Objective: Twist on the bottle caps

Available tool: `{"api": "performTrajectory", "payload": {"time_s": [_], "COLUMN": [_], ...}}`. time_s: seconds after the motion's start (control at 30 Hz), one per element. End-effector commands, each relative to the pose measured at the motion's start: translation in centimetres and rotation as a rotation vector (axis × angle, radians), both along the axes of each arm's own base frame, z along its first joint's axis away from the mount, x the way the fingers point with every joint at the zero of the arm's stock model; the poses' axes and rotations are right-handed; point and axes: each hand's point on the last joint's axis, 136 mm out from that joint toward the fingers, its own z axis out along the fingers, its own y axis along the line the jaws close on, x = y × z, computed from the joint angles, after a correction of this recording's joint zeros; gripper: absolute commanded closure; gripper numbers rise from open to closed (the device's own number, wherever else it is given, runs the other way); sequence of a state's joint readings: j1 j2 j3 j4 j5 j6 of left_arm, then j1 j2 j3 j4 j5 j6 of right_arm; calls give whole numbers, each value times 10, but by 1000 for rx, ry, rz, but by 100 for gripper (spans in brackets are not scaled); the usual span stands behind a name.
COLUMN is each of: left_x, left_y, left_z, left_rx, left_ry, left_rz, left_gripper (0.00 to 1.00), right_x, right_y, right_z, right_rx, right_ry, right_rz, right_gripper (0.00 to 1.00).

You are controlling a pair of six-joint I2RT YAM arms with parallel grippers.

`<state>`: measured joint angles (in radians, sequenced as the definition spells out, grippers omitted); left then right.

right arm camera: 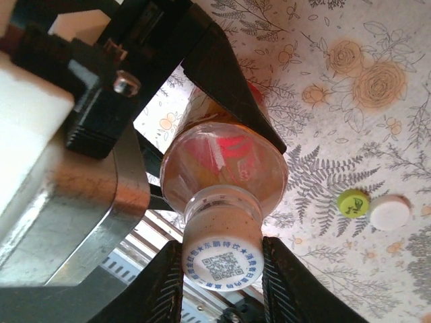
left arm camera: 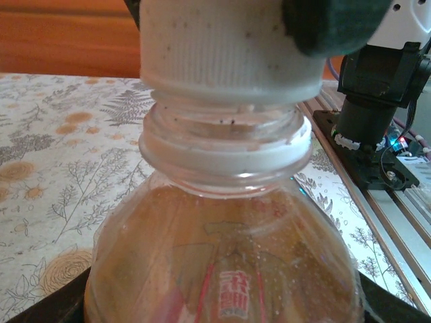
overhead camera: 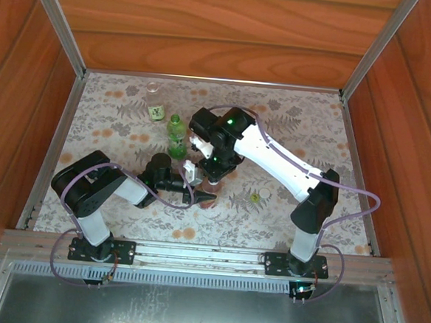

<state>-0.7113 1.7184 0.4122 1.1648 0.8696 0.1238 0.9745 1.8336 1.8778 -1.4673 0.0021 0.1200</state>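
Flowered bench (overhead camera: 314, 124). The amber bottle (right arm camera: 225, 165) stands upright at centre with a red label, my left jaws clamped round its body. Green bottle (overhead camera: 176, 135) at eleven o'clock of it. My right jaws pinch the ribbed white cap (right arm camera: 222, 266) on its neck. Yellow-green cap (right arm camera: 353, 202) and spare white cap (right arm camera: 390, 212) lie at three o'clock.

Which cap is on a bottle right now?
The code-printed white cap, atop the amber bottle; the yellow-green cap and plain white cap lie loose on the table.
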Motion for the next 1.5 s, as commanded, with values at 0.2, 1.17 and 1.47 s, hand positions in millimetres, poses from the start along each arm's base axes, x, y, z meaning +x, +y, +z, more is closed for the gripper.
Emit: {"api": "performTrajectory", "payload": {"time_s": [0.2,1.17,1.47], "left_x": [5,30,34], "left_y": [1,0,5], "left_z": [-11,-8,-13], "left_rx": [41,68,103], "left_ry": [89,-8,-27], "left_rz": [32,204,239], "left_gripper": [40,42,42], "right_x": [-14,1,2], "right_y": [-3,-11,-11], "right_z": [-28,-45,-55], "right_rx": [-49,-32,-56], "right_ry": [63,128,56], "right_rz": [-16,-674,-752], "right_gripper": [71,70,67]}}
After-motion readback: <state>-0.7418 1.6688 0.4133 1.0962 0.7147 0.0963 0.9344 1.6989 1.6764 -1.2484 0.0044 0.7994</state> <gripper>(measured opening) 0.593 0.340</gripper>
